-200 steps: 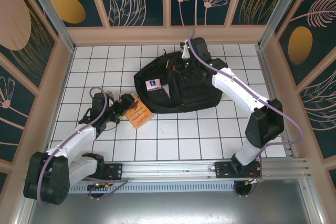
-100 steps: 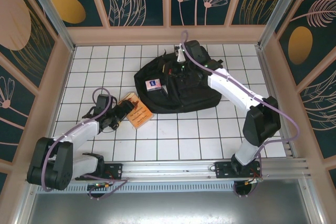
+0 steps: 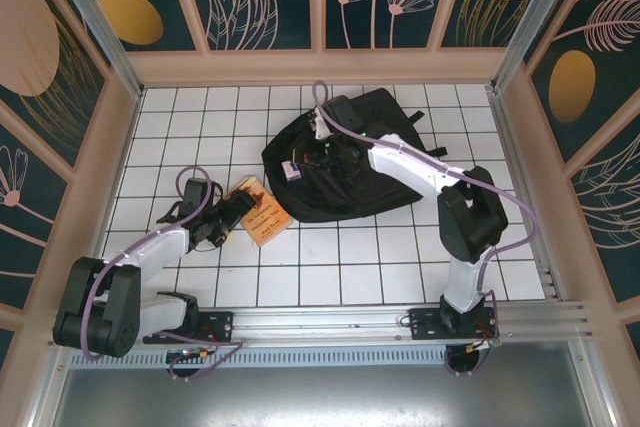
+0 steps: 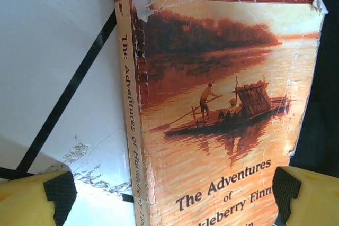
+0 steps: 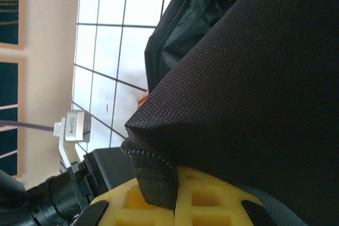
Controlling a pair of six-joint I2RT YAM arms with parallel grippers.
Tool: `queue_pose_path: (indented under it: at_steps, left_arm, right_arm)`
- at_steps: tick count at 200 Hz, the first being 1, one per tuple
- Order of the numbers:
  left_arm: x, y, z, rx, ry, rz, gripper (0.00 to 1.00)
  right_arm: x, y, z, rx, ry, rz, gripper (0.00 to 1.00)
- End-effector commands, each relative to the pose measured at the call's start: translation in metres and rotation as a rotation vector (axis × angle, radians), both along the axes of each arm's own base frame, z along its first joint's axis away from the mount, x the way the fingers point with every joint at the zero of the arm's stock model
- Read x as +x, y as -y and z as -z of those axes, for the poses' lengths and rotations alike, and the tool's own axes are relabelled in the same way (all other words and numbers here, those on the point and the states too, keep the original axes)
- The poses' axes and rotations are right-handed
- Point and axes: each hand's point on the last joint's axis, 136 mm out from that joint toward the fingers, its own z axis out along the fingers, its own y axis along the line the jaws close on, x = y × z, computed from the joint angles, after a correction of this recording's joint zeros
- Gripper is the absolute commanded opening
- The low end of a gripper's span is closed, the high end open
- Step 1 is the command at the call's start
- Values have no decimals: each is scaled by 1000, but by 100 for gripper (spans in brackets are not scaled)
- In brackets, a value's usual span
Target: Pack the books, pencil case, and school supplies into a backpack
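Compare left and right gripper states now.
Left gripper stands wide open; right gripper is shut. Left gripper straddles the orange book on the table without gripping it; right gripper pinches a fold of the black backpack. Both have yellow fingers.

The white-tiled counter [image 3: 350, 257], ruled with dark grid lines, carries a black backpack [image 3: 345, 197] at its far centre. An orange book [image 3: 262, 215] lies flat just beside the backpack's near-left edge.
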Motion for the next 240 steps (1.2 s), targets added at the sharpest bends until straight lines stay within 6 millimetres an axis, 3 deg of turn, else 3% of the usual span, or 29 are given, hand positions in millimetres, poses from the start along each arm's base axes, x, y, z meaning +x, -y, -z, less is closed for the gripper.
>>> queue_pose_path:
  at_steps: [1, 27, 64, 135, 181, 240]
  left_arm:
    - [21, 23, 10, -97, 114, 73, 98]
    - [27, 34, 9, -167, 135, 83, 95]
    - [42, 43, -14, -241, 229, 88, 95]
    - [47, 65, -42, -354, 319, 141, 95]
    - [46, 71, -82, -421, 420, 166, 95]
    - [36, 80, -136, -501, 544, 186, 96]
  right_arm:
    - [-8, -4, 13, -27, -35, -33, 0]
    - [-13, -9, 26, -35, -56, -46, 0]
    - [-18, -15, 38, -16, -96, -48, 0]
    - [-20, -37, -18, 93, -54, -94, 0]
    - [-20, -39, -61, 161, 6, -98, 0]
    - [-17, -33, -70, 178, 22, -78, 0]
